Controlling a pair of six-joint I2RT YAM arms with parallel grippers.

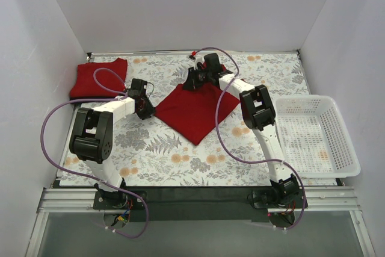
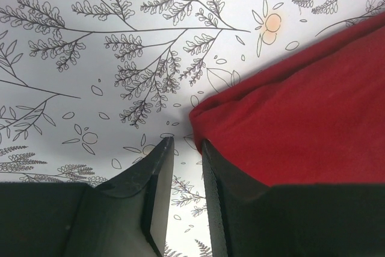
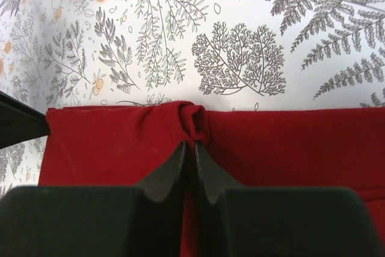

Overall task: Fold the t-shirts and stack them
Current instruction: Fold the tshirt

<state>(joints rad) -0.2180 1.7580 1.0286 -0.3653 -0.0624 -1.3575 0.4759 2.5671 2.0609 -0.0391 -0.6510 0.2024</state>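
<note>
Floral-print table (image 1: pixel 180 161) carries everything you see. Far left, a folded red t-shirt (image 1: pixel 99 79) lies at the back corner. Your left hand (image 2: pixel 185 144) stands narrowly parted and empty, with a corner of the middle red t-shirt (image 1: pixel 192 112) just beside its finger. Your right hand (image 3: pixel 191 145) is pinched on a bunched fold at that shirt's far edge. A white basket (image 1: pixel 316 136) sits at the right.
</note>
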